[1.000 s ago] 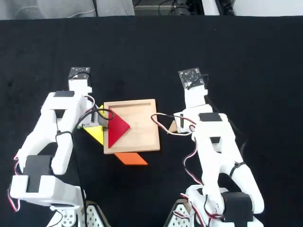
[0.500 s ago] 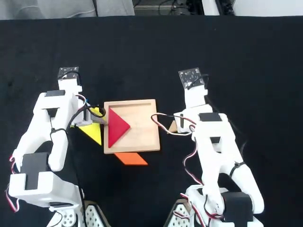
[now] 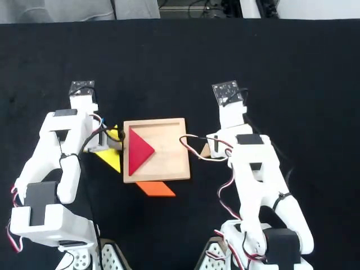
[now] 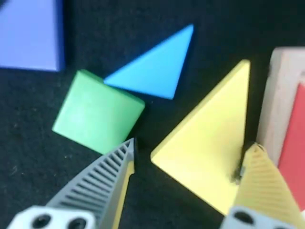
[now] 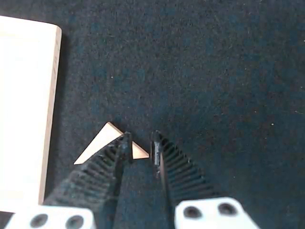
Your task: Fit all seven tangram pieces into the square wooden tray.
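A black cloth covers the table [image 3: 180,56], and past its far edge I see a grey patch [image 3: 56,10], dark cables [image 3: 197,7] and a white strip [image 3: 320,8].

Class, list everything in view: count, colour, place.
wooden tray: one, pale, between arms
red triangle: one, red, in tray
yellow triangle: one, yellow, left of tray
orange parallelogram: one, orange, beside tray
blue triangle: one, blue, beside yellow triangle
green square: one, green, beside blue triangle
purple piece: one, purple, near green square
pale triangle: one, pale, right of tray
table: one, black
left tool: one, open, over yellow triangle
right tool: one, nearly shut, over pale triangle
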You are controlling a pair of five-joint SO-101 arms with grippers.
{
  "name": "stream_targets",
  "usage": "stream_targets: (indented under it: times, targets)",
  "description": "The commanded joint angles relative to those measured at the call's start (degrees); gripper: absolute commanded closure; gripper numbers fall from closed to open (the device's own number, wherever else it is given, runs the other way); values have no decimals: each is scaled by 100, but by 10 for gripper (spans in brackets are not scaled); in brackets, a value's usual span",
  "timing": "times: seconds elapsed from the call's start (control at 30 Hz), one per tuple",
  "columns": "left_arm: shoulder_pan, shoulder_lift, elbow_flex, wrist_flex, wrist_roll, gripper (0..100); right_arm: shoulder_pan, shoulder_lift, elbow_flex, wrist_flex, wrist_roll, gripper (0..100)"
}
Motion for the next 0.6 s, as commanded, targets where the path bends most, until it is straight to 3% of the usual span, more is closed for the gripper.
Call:
stream_targets:
  times: [0.0, 0.37, 0.57]
  targets:
    - [-127, -44, 57, -35, -264, 664, 79, -259, 13, -97, -9, 923]
    - [-92, -35, -40, -149, -273, 663, 79, -259, 13, -97, -9, 923]
    - [-66, -35, -101, -211, -791, 663, 79, -259, 48, -97, 0, 923]
